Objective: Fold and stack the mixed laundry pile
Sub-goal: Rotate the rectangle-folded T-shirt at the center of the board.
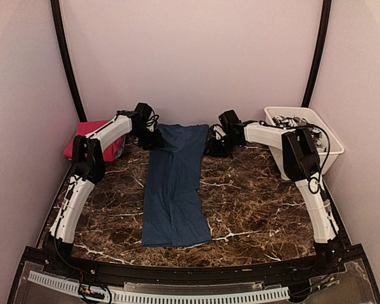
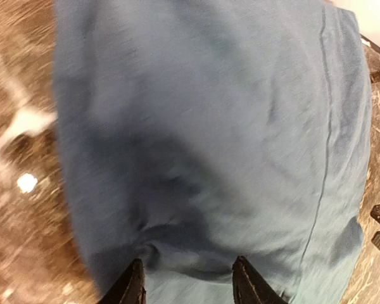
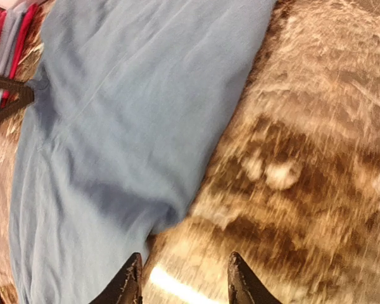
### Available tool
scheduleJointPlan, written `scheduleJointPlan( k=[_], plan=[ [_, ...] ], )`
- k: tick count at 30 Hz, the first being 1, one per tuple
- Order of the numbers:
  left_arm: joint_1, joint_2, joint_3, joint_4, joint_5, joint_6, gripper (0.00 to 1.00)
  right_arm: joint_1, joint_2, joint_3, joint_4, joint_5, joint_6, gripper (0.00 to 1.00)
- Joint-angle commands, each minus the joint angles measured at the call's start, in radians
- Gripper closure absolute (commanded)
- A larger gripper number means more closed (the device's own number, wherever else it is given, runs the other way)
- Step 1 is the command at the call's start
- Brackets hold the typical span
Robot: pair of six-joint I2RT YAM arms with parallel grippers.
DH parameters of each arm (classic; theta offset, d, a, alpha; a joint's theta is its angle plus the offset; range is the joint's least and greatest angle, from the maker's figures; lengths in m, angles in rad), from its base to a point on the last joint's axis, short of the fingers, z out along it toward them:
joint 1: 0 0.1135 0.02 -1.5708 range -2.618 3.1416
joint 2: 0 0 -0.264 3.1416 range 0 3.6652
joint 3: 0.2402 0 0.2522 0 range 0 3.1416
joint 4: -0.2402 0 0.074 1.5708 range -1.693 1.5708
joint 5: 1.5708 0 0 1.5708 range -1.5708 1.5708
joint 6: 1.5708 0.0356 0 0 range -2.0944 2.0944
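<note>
Where it lies along the middle of the table (image 1: 259,202), the dark blue garment (image 1: 174,190) is a long, flat, narrow strip; the left gripper (image 2: 187,272), jaws apart, hovers over its puckered far end; the right gripper (image 3: 183,269), jaws likewise apart, grasps nothing beside its edge.

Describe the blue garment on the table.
The blue garment is soft, matte cloth, laid out as a long narrow strip with a lengthwise seam. It lies flat on the marble table, running far to near, puckered at its far end, where the left claw stands open over it and the right claw at its edge.
</note>
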Motion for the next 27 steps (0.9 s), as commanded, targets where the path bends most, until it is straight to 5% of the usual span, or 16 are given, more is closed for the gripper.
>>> scheduleJointPlan(
  k=[1,12,20,27],
  plan=[
    [-0.003,-0.268,-0.192,-0.035,-0.03,0.019,0.51,0.036,-0.252,-0.144,0.06,-0.06,-0.003,0.55],
    [-0.006,-0.909,-1.179,0.301,0.065,-0.139,0.48,0.165,-0.512,-0.618,0.151,-0.155,0.059,0.51],
    [-0.076,-1.055,-1.49,0.395,0.06,-0.181,0.48,0.217,-0.473,-0.732,0.253,-0.195,0.121,0.5],
    [-0.164,-1.029,-1.598,0.505,0.09,-0.238,0.53,0.226,-0.415,-0.746,0.312,-0.231,0.166,0.57]
  ],
)
